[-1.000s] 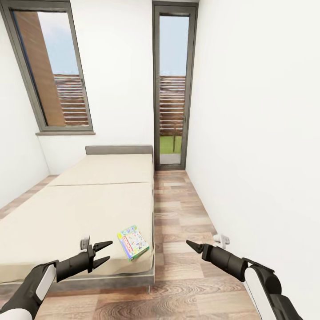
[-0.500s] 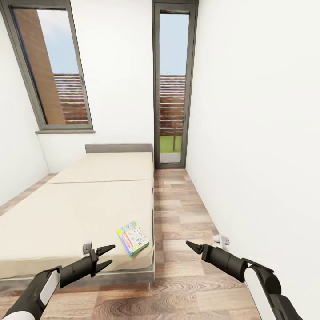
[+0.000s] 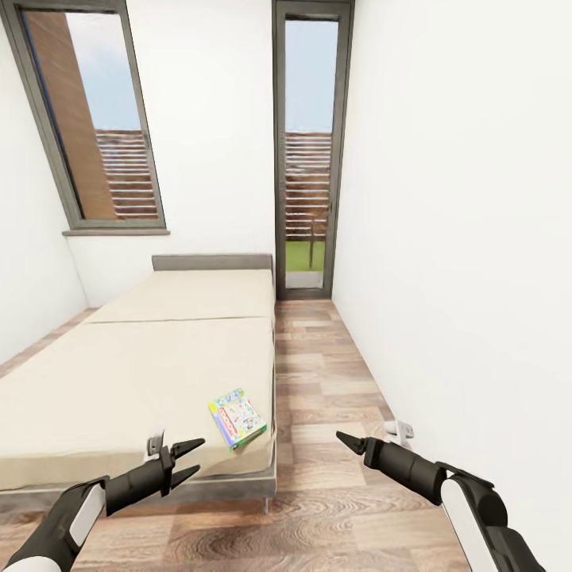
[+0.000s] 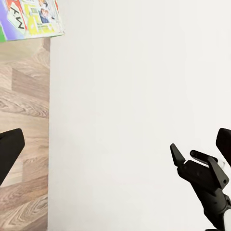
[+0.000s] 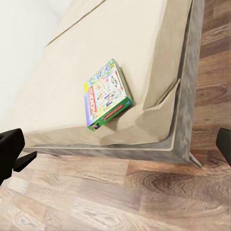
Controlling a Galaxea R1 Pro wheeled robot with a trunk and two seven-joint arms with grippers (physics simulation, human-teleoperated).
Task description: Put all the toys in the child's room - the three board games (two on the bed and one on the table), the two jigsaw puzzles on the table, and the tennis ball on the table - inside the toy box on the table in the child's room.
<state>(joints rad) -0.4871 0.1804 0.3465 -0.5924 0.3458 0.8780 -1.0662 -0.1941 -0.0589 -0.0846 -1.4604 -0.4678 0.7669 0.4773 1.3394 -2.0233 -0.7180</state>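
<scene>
A: Where is the flat multicoloured board game box [image 3: 237, 418]?

B: It lies on the cream-beige mattress of the bed [image 3: 127, 373], near the foot corner beside the wood plank floor [image 3: 326, 381].

A: And the hands?

B: The black left gripper [image 3: 186, 461] hovers low by the bed's foot edge, fingers spread, holding nothing. The black right gripper [image 3: 343, 438] hangs over the floor; its fingers are spread too, holding nothing.

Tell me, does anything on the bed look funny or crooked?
Yes. The game box lies askew near the bed's near corner by the floor side, turned at an angle to the mattress edges. The bedding beside it is rumpled at that corner.
</scene>
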